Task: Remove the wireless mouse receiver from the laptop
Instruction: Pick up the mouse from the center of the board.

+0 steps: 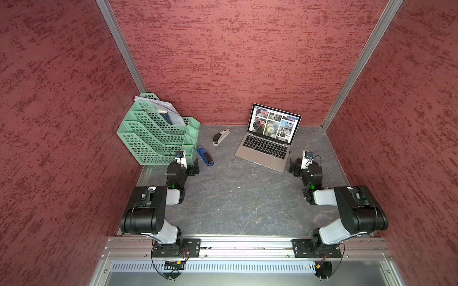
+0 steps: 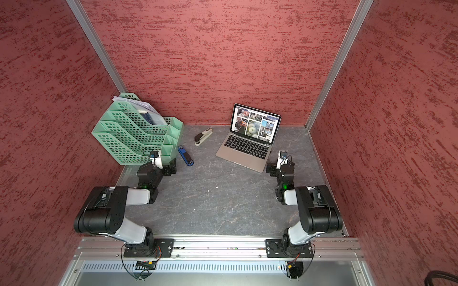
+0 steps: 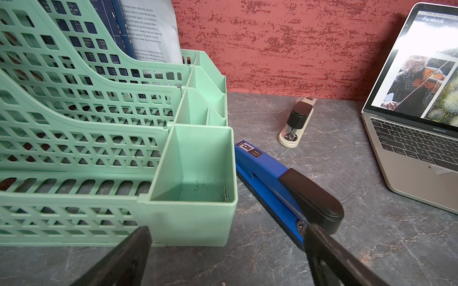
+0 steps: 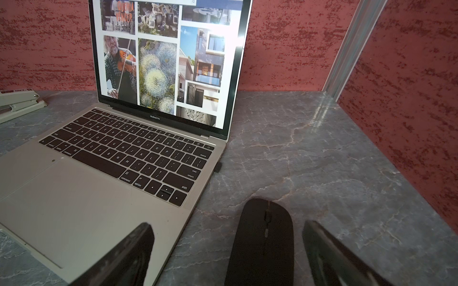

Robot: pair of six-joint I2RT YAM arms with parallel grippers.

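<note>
Right claw [image 4: 228,226] wide open, empty, low beside laptop [image 4: 74,198]; left claw [image 3: 226,229] wide open, empty; arms folded.

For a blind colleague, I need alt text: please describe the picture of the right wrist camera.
An open silver laptop stands on a grey table, with a tiny dark receiver sticking out of its side near the return key. A black mouse lies beside the laptop, between the fingers of the open right gripper.
</note>
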